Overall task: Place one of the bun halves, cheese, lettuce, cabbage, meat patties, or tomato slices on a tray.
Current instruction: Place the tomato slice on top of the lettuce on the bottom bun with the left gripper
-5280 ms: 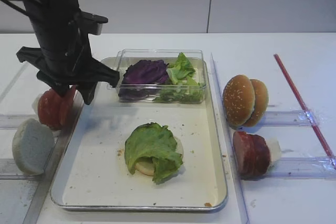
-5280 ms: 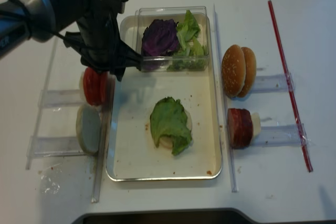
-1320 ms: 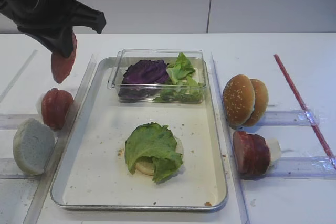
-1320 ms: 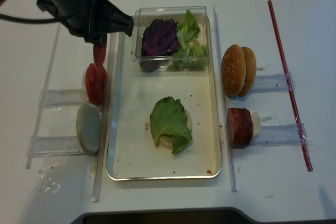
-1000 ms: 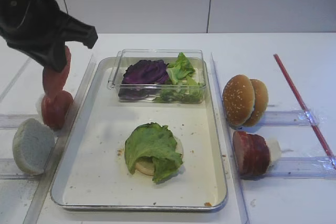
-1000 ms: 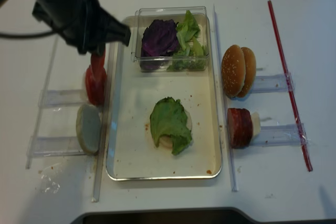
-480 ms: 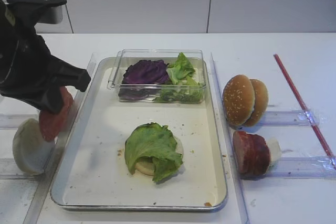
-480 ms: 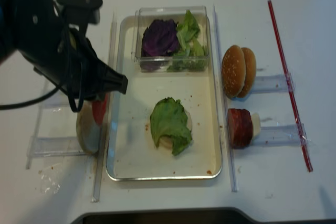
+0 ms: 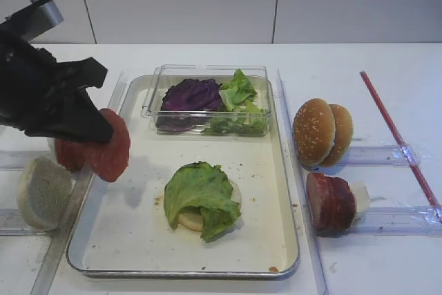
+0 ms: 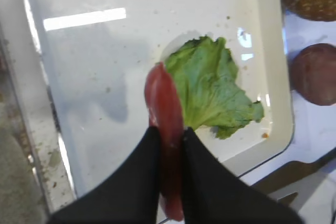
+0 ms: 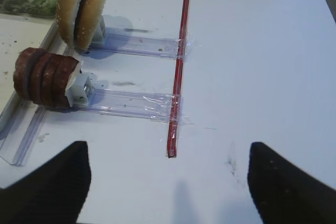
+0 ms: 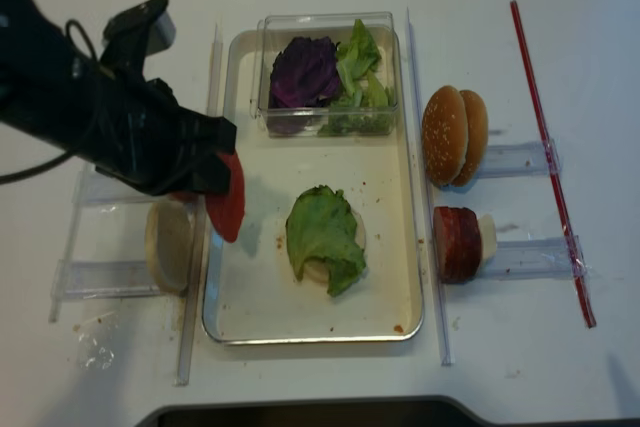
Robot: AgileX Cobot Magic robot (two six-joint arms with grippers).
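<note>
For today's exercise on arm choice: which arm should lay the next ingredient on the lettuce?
The left. Its fingers are shut on a flat red tomato slice over the rectangular silver tray, beside the ruffled green lettuce.

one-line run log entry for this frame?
left gripper: shut on tomato slice | slice: over tray left edge | lettuce: on tray | right gripper: open, idle

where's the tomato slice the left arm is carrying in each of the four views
Exterior high: the held tomato slice hangs over the tray's left edge, left of the lettuce.
Realsense: tomato slice edge-on, left of the lettuce.
Left wrist: tomato slice at centre, clamped in the left pincer, with the lettuce behind it.
Right wrist: not in it.
Shared landmark: the lettuce on the tray.
</note>
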